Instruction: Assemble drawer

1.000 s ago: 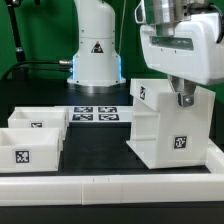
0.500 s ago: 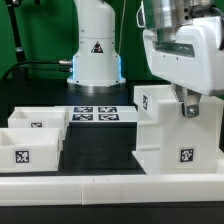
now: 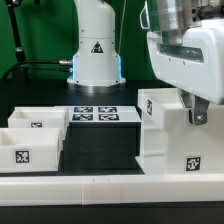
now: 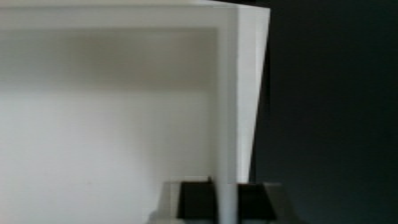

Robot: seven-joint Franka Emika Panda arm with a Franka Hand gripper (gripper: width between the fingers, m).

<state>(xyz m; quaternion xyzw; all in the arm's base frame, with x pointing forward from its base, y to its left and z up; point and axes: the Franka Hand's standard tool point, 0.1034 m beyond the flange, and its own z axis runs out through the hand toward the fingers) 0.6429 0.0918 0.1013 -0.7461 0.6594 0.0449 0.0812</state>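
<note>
The white box housing (image 3: 170, 135) of the drawer stands on the black table at the exterior view's right, with black-and-white tags on its side and front. My gripper (image 3: 196, 116) is shut on the housing's thin side wall near its top edge. In the wrist view the wall (image 4: 235, 110) runs straight between my two dark fingers (image 4: 189, 200), with the housing's white inside beside it. Two small white trays (image 3: 32, 140) with tags sit one behind the other at the exterior view's left, apart from the housing.
The marker board (image 3: 104, 115) lies flat on the table between the trays and the housing. A low white border wall (image 3: 110, 186) runs along the front. The robot's base (image 3: 95, 50) stands behind the marker board.
My gripper has dragged the housing toward the exterior view's right, holding its wall the whole time. The trays have not moved.
</note>
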